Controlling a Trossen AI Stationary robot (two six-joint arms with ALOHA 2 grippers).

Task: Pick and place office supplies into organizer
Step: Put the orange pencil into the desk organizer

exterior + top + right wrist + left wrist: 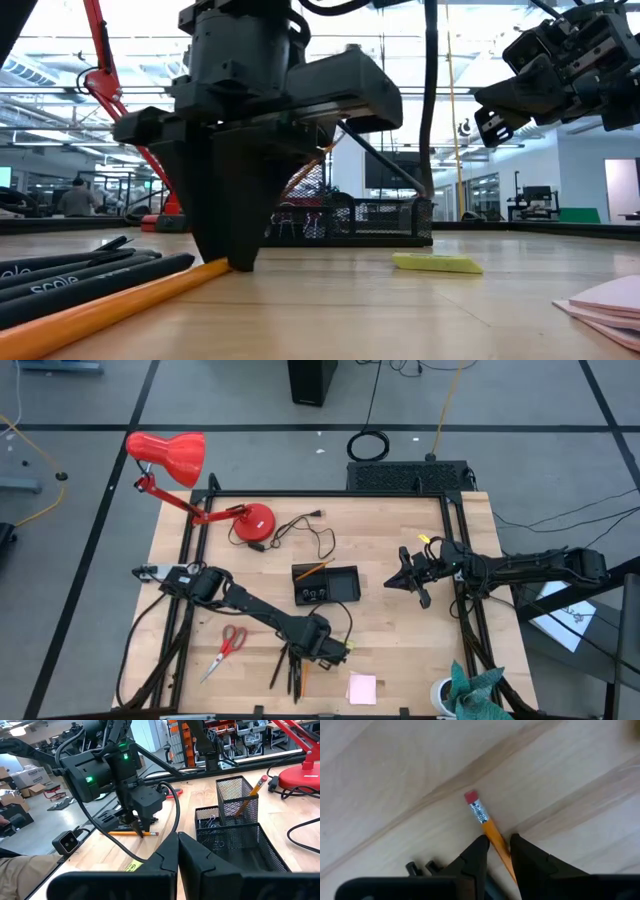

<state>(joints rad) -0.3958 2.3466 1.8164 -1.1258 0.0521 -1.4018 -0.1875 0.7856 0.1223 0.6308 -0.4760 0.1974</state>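
Orange pencil [490, 827] bracketed by the left gripper [497, 845] at the near edge of the table

Wood tabletop [400, 630], left to right: red-handled scissors [225, 650] lie near-left; next, the left gripper stands tip-down over the pens [285, 670] and pencils, its fingers narrowed to either side of the one pencil, though a firm clamp cannot be told; this looks like the grasp step, and next it needs a full close, then a lift toward the far-set organizer [326, 585]; a pink sticky-note pad [362, 688] lies just right; the right gripper [410, 582] waits right of the organizer, fingers shut and empty. The left wrist view shows the pencil's eraser end sticking out past the fingers; the right wrist view shows a pencil already standing in the organizer's mesh cup
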